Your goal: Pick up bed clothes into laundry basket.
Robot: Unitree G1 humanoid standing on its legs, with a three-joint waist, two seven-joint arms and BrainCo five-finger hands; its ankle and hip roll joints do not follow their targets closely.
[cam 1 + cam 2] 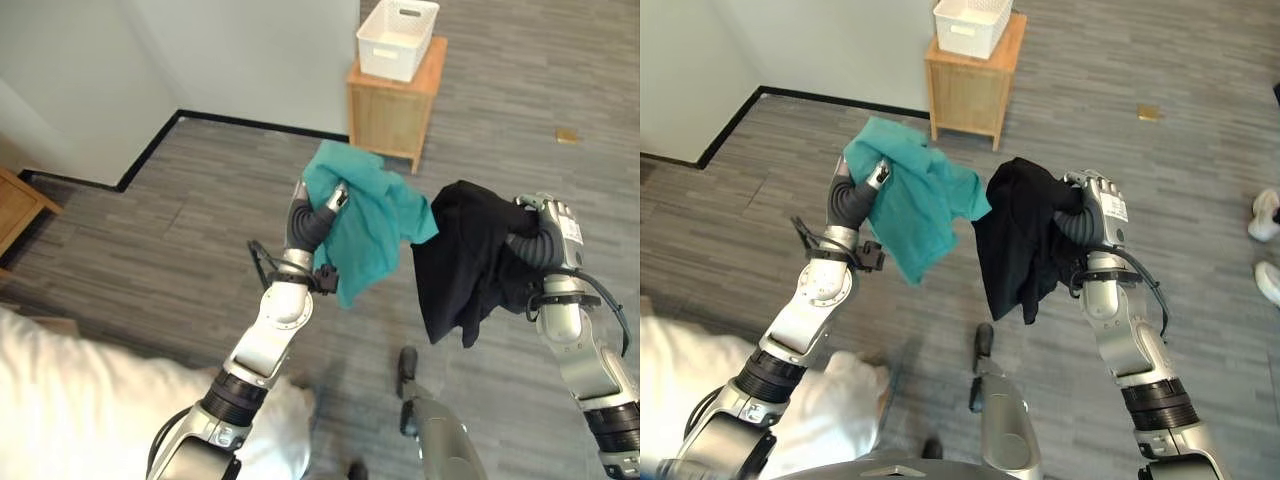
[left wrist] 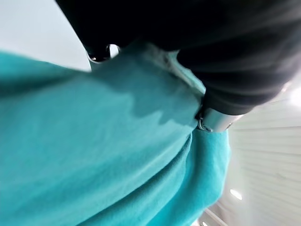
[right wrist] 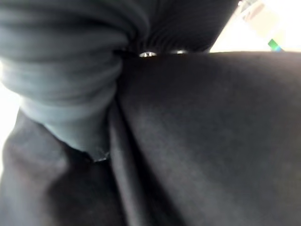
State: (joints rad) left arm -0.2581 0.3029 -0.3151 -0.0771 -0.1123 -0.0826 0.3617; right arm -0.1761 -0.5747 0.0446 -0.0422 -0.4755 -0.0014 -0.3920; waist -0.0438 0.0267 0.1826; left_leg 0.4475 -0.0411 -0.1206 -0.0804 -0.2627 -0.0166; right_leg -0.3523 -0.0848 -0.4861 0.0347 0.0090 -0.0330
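A teal cloth hangs in the air from my left hand, whose fingers are curled into its upper part; the cloth also drapes past the hand in the left wrist view. A black garment hangs from my right hand, which is shut on its top edge; its dark folds show close up in the right wrist view. Both cloths hang side by side above the grey floor, almost touching. The white laundry basket stands on a small wooden cabinet farther ahead.
White bedding lies at the lower left. A pale wall with a black skirting runs along the left. A wooden furniture corner sits at the far left. A person's shoes show at the right edge.
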